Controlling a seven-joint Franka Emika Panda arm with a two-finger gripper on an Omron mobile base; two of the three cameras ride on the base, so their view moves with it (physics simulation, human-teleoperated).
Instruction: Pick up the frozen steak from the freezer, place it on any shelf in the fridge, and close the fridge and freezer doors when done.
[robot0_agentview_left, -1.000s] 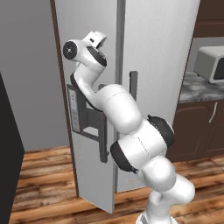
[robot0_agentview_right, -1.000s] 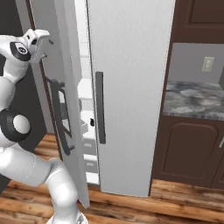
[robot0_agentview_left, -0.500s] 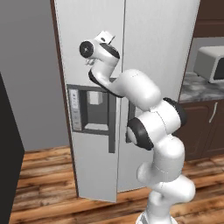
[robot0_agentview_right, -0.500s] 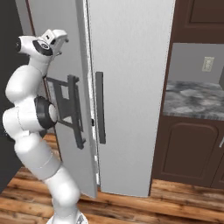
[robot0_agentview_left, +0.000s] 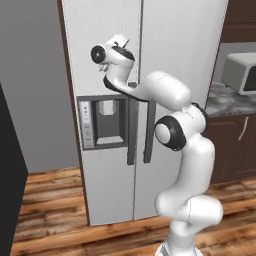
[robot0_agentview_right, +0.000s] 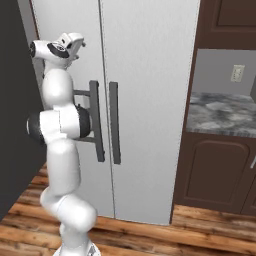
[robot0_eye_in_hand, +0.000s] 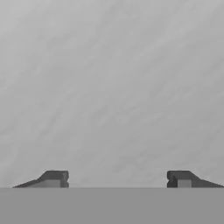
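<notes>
At upper left of the left base view, the gripper (robot0_agentview_left: 124, 44), fingers spread and empty, presses the freezer door (robot0_agentview_left: 102, 75), which looks flush with the fridge door (robot0_agentview_left: 180, 50). The steak is hidden behind them. If the seal is incomplete, pulling away could let the door drift open.

Fridge and freezer doors (robot0_agentview_left: 165, 75) both shut, flush with each other, thin vertical seam between. Pale grey, tall, flat. Freezer door (robot0_agentview_left: 100, 60) narrower, on left, carries dark-framed dispenser panel (robot0_agentview_left: 102, 122) at mid height. Fridge door (robot0_agentview_right: 150, 100) wider, on right, plain face. Two dark grey vertical bar handles (robot0_agentview_right: 114, 123) side by side at seam, one per door. Hand view: plain pale grey door surface (robot0_eye_in_hand: 112, 87) very close. Steak, shelves hidden behind shut doors.
</notes>
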